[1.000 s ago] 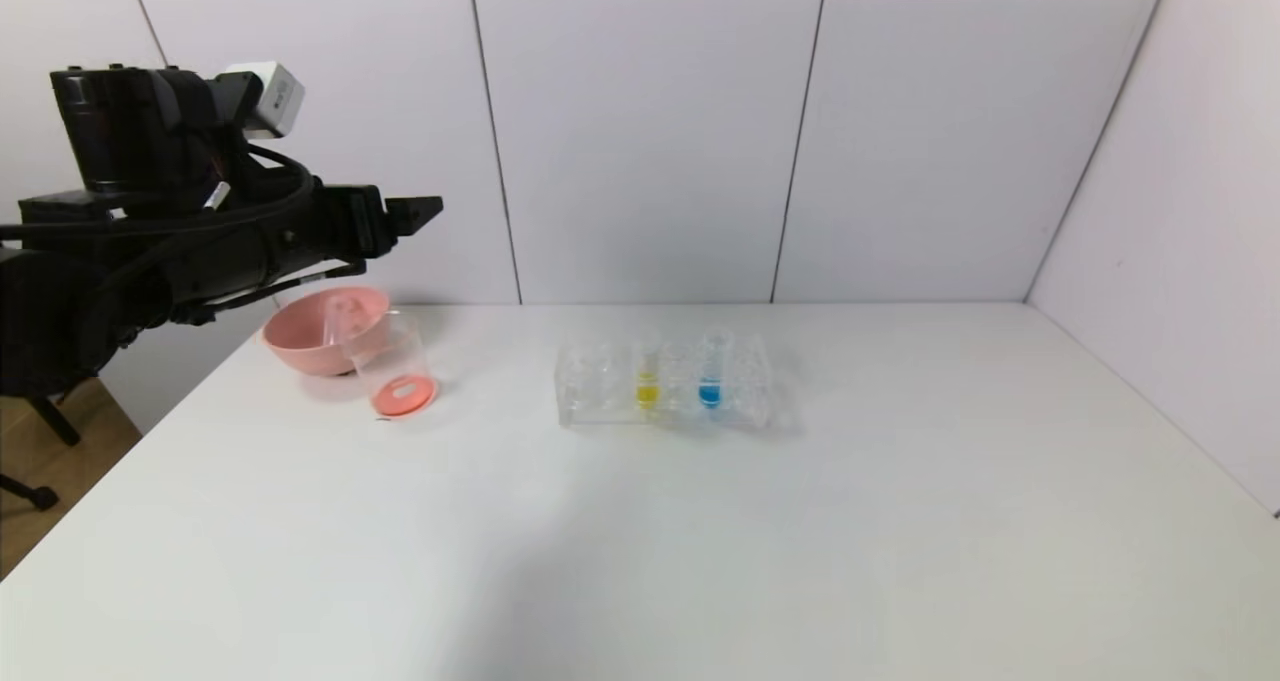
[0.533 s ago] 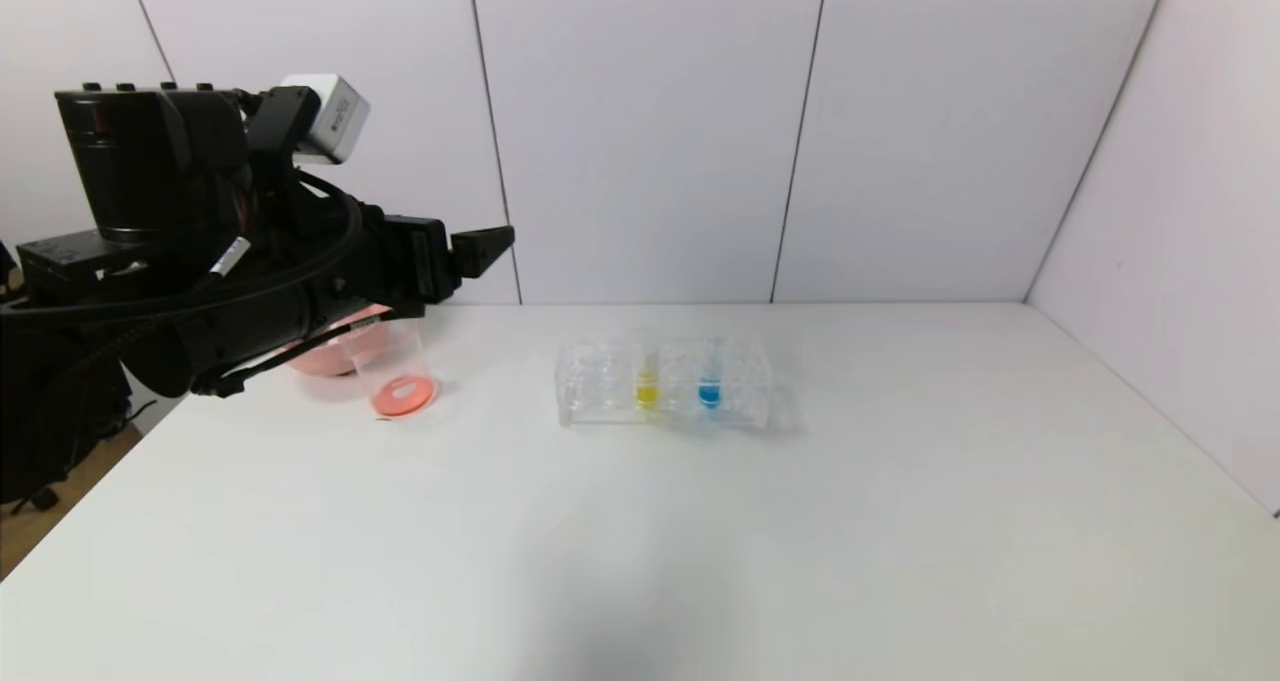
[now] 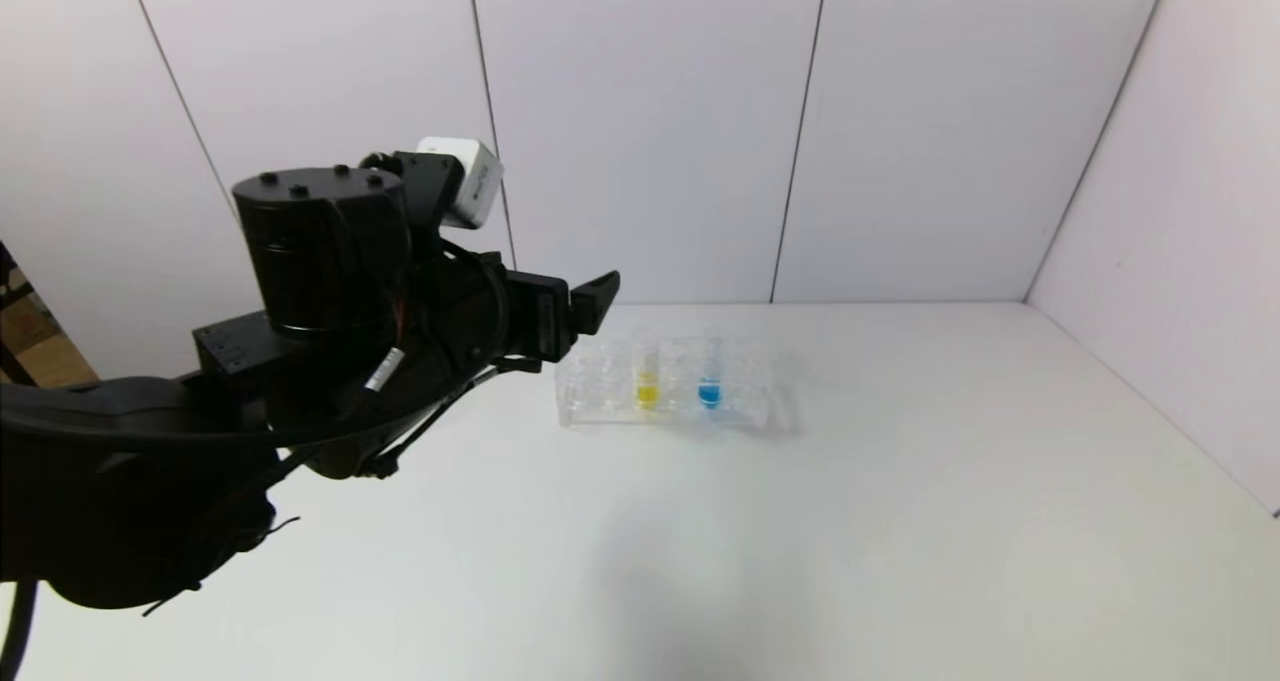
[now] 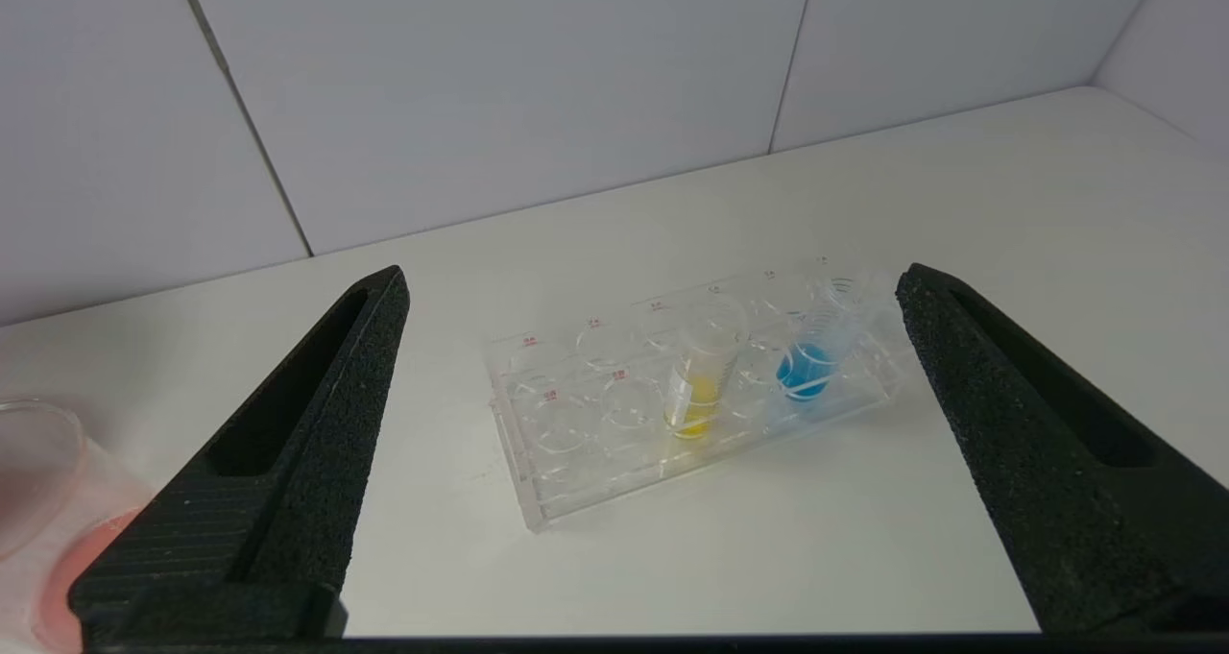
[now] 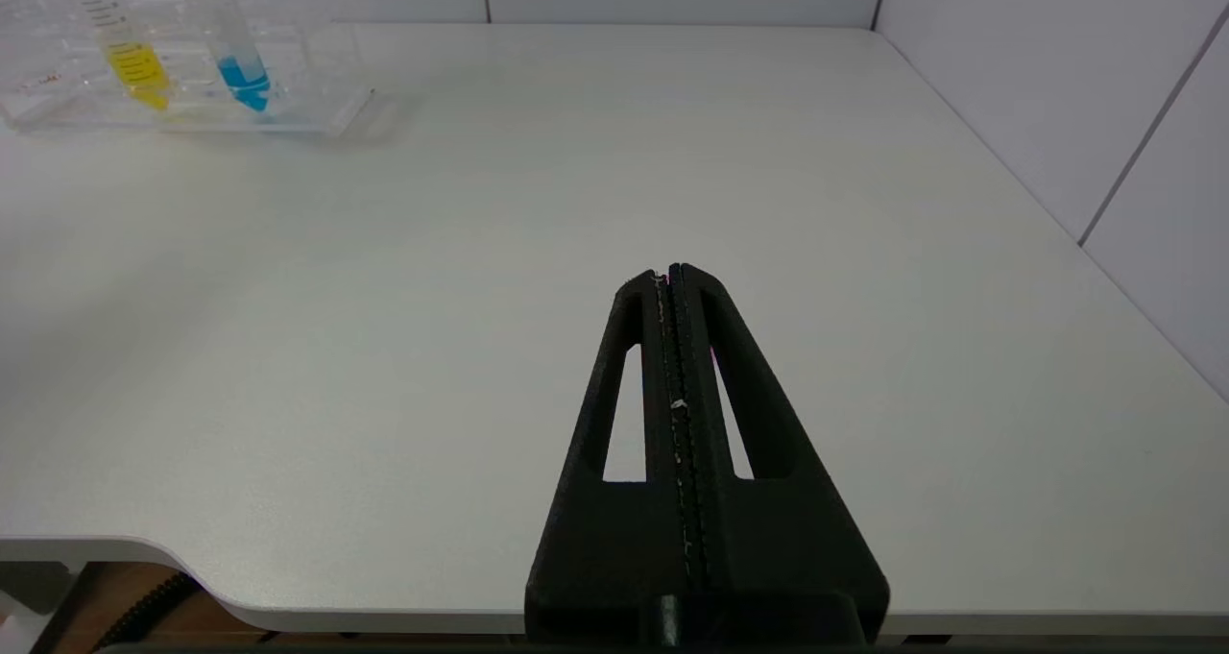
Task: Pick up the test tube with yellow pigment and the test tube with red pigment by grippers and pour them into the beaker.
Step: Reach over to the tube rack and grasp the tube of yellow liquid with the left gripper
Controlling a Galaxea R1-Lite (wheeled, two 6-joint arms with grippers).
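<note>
A: How many grippers?
B: Two. The right gripper (image 5: pixel 669 275) sits nearest, well short of the rack (image 3: pixel 590 411), fingers pressed together, empty. The left gripper (image 4: pixel 653 289) hangs high above the table, short of the rack, spread wide, holding nothing.
A: Tubes?
B: Two in the rack: the yellow tube (image 3: pixel 647 373) and one blue tube (image 3: pixel 710 371).
A: Beakers?
B: One beaker (image 4: pixel 43 481), beyond the rack's left end.
</note>
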